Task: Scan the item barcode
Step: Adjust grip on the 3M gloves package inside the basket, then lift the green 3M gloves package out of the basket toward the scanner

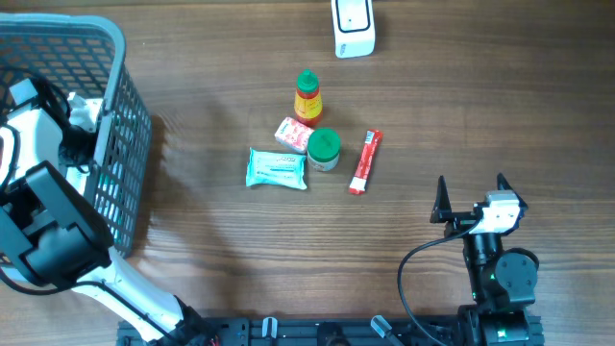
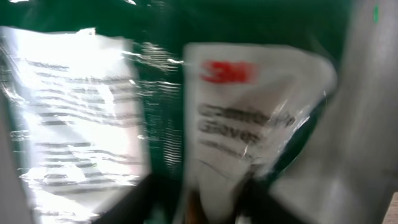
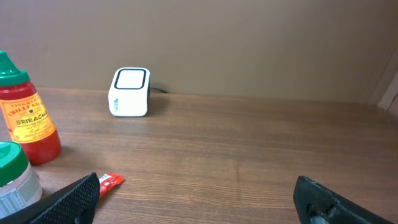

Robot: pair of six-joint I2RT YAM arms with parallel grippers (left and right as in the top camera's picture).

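My left arm (image 1: 38, 135) reaches down into the grey basket (image 1: 130, 144) at the left edge. The left wrist view is blurred and filled by a plastic-wrapped green and white packet (image 2: 249, 124) with a red 3M logo. My left gripper (image 2: 199, 205) has its dark fingers (image 2: 146, 199) close on either side of the packet's lower edge. The white barcode scanner (image 1: 353, 27) (image 3: 129, 92) stands at the table's far edge. My right gripper (image 1: 471, 197) (image 3: 196, 193) rests open near the front right, nothing between its fingers.
In the table's middle lie a sriracha bottle (image 1: 307, 96) (image 3: 28, 121), a green-lidded jar (image 1: 324, 148) (image 3: 12, 180), a small box (image 1: 293, 133), a teal packet (image 1: 277, 168) and a red stick packet (image 1: 365, 161) (image 3: 109, 182).
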